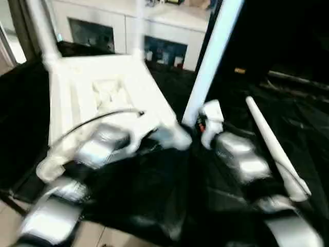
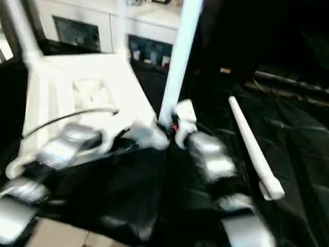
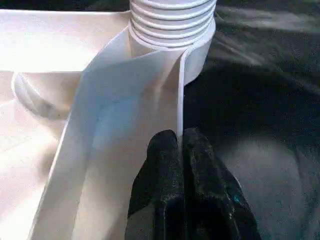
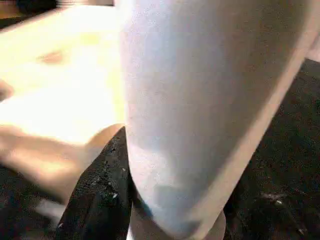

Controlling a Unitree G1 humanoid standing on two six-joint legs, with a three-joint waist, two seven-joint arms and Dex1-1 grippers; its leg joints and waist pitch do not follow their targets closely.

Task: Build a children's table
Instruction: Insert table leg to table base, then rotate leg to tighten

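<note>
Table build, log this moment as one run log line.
left hand: shut on tabletop rim | right hand: around upright leg at corner | spare leg: lying on black cloth

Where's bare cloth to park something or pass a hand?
Free: black cloth beyond the loose leg, and the near strip between the forearms. Crowded: tabletop corner, where the left gripper pinches the rim and the right gripper clasps the upright leg.

Head views smeared with motion blur; my forearms (image 1: 103,144) streak silver. White table top (image 1: 103,92) glares nearly blown out against the dark cloth (image 2: 128,195). Left wrist view sharp, soft shadow along the rim. Right wrist view: leg (image 4: 200,110) too close, unfocused, warm overexposed glow behind.
</note>
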